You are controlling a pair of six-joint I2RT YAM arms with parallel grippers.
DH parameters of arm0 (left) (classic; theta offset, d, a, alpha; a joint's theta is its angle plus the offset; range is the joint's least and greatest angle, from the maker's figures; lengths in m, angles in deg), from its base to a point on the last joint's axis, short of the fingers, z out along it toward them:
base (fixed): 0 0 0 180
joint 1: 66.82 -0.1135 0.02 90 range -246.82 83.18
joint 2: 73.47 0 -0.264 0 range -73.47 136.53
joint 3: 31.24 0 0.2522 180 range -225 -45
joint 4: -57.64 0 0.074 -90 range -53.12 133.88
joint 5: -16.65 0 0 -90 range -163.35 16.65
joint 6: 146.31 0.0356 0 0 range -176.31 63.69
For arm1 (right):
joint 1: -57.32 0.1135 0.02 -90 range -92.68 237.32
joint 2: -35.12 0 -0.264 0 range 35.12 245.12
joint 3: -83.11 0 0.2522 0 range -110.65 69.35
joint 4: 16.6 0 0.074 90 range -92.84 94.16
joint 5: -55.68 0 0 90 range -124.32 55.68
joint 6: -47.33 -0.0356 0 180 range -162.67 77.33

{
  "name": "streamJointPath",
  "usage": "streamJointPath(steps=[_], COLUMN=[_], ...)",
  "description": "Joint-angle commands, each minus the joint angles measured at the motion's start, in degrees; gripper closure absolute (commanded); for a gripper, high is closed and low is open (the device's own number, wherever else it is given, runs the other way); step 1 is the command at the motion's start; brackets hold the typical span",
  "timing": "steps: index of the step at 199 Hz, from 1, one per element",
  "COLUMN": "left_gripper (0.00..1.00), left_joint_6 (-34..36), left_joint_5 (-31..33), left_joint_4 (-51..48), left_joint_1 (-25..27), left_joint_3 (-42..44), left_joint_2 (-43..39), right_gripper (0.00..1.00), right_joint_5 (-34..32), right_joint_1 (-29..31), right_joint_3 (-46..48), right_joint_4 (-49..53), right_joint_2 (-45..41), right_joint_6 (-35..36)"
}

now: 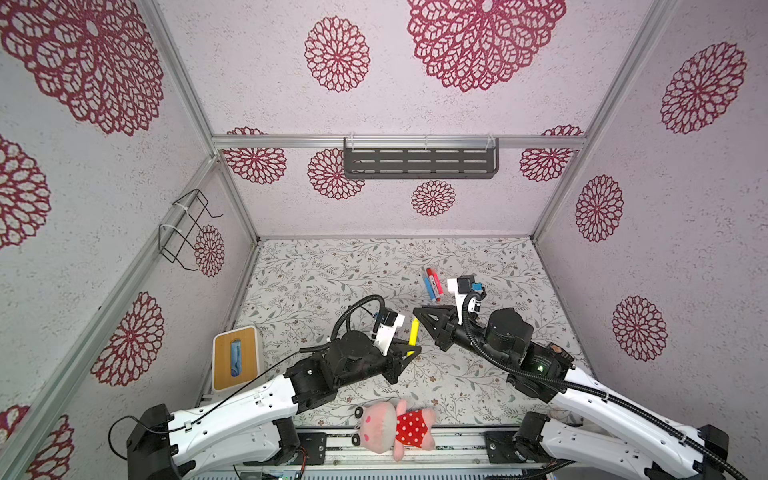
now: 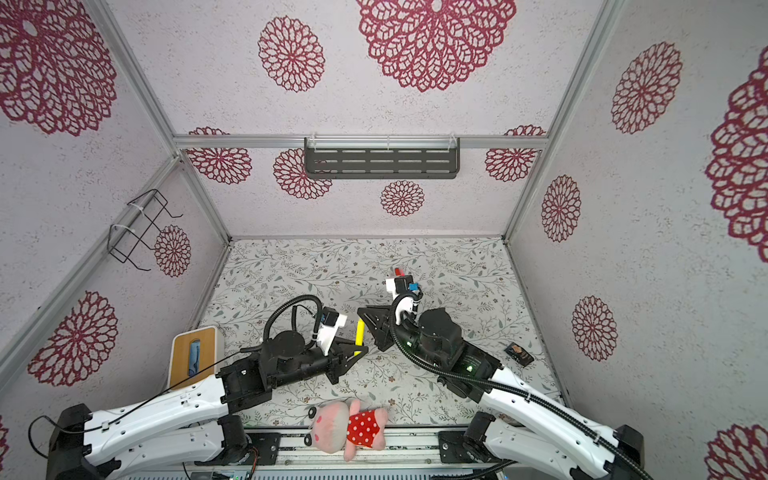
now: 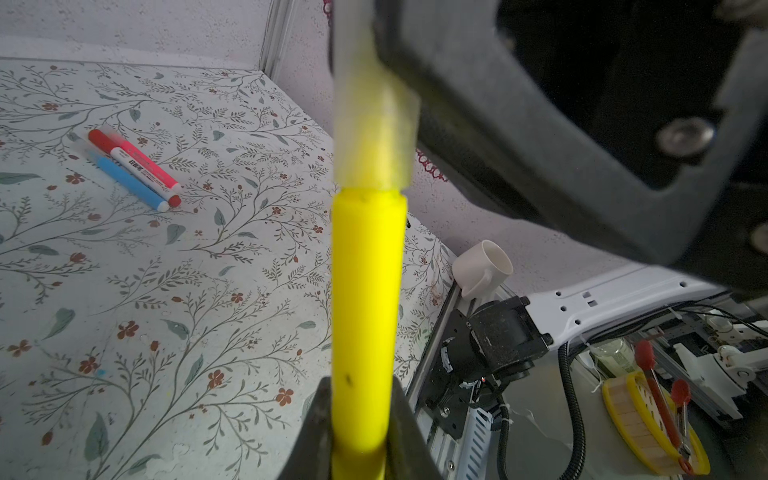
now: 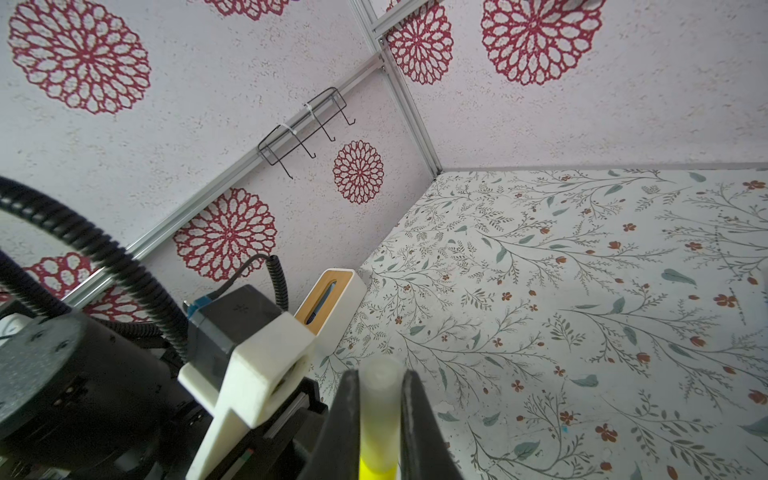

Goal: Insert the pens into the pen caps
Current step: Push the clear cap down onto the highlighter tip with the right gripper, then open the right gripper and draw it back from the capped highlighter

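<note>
Left wrist: translucent cap meets yellow pen; top views hide joint.

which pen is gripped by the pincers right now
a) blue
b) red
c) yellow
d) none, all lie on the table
c: the yellow pen is clamped in the left pincer with its cap in the right pincer, while the blue pen and red pen lie on the table.
</note>
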Motion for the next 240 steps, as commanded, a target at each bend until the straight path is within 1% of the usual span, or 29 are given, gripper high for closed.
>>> streamJointPath(steps=[1,51,104,143,147,154,162,173,191,205,223,240], left_gripper=[1.00,1.00,1.00,1.00,1.00,1.00,1.00,1.00,1.00,1.00,1.00,1.00], left_joint_6=[1.16,1.32,1.42,1.62,1.73,1.94,2.20,2.63,2.85,2.25,2.00,1.95], left_joint_5=[1.30,-1.64,-1.05,-0.50,-0.37,0.00,0.33,0.97,1.48,1.06,1.16,1.29], left_joint_4=[8.43,8.84,8.78,8.11,7.89,7.40,6.63,5.89,5.18,5.45,5.75,5.67], left_joint_1=[-0.49,-1.12,-1.29,-1.73,-1.72,-1.83,-1.76,-1.78,-1.74,-1.76,-1.73,-1.72], left_joint_3=[-0.33,0.07,1.03,1.48,1.41,1.31,1.13,1.12,1.30,1.68,2.00,2.00], left_joint_2=[-2.90,-4.89,-7.06,-8.02,-7.96,-7.89,-7.62,-7.22,-6.32,-6.13,-6.19,-6.14], right_gripper=[0.93,0.94,0.94,0.90,0.88,0.83,0.73,0.57,0.47,0.43,0.42,0.41], right_joint_5=[7.39,13.73,16.02,17.18,17.21,17.18,17.24,17.29,18.83,17.96,16.08,12.89], right_joint_1=[1.87,1.92,1.97,2.21,2.21,2.30,2.31,2.32,2.39,2.43,2.34,2.30], right_joint_3=[2.32,3.88,4.58,4.88,4.84,4.80,4.84,4.99,6.82,7.38,7.48,6.77], right_joint_4=[3.77,2.68,2.08,2.18,2.21,1.92,1.44,0.45,-4.62,-5.23,-3.98,-2.28], right_joint_2=[-1.39,-0.16,-0.17,-0.12,-0.13,-0.14,-0.53,-1.31,-3.90,-5.96,-8.11,-9.75], right_joint_6=[1.02,1.69,1.65,1.72,1.59,1.43,1.27,1.12,0.54,0.71,1.04,1.50])
